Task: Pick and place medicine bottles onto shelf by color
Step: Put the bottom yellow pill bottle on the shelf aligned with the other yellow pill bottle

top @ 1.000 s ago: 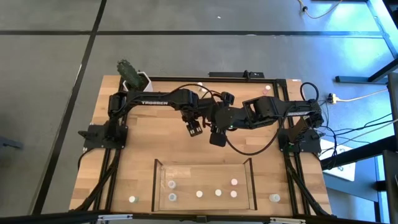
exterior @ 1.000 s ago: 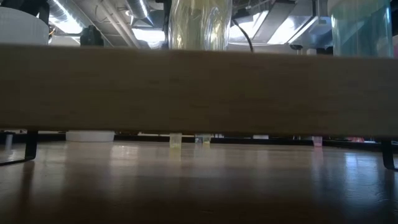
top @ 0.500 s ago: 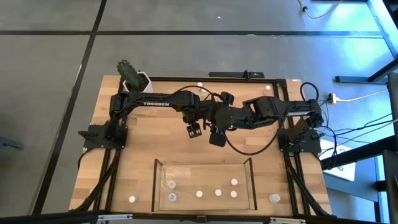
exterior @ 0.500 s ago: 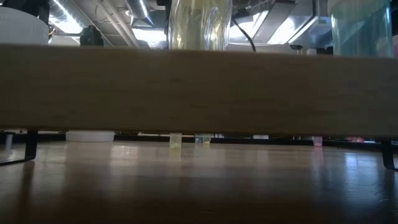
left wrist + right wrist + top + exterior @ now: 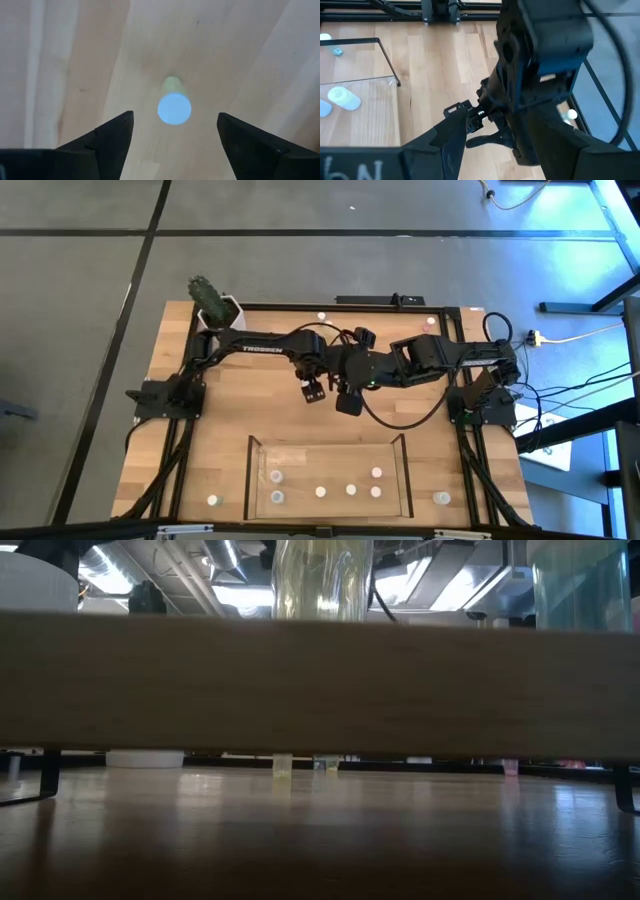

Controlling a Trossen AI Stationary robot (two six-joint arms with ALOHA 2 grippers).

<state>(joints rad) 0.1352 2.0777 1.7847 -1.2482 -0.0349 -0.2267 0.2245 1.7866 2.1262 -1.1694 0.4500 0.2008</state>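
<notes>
left gripper (image 5: 172, 132) hangs straight over a bottle (image 5: 174, 105) on bare table mid-board, well short of the shelf (image 5: 327, 442), fingers spread and empty. best move: drop square, cap centred, then close gently. right gripper (image 5: 347, 402) waits just beside, fingers apart. against a second ago, the left arm has shifted and its fingers have widened.

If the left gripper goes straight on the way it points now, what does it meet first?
Most likely the small bottle standing on the table, centred between the left gripper's open fingers. Depth is unclear, but nothing else lies in that line.
</notes>
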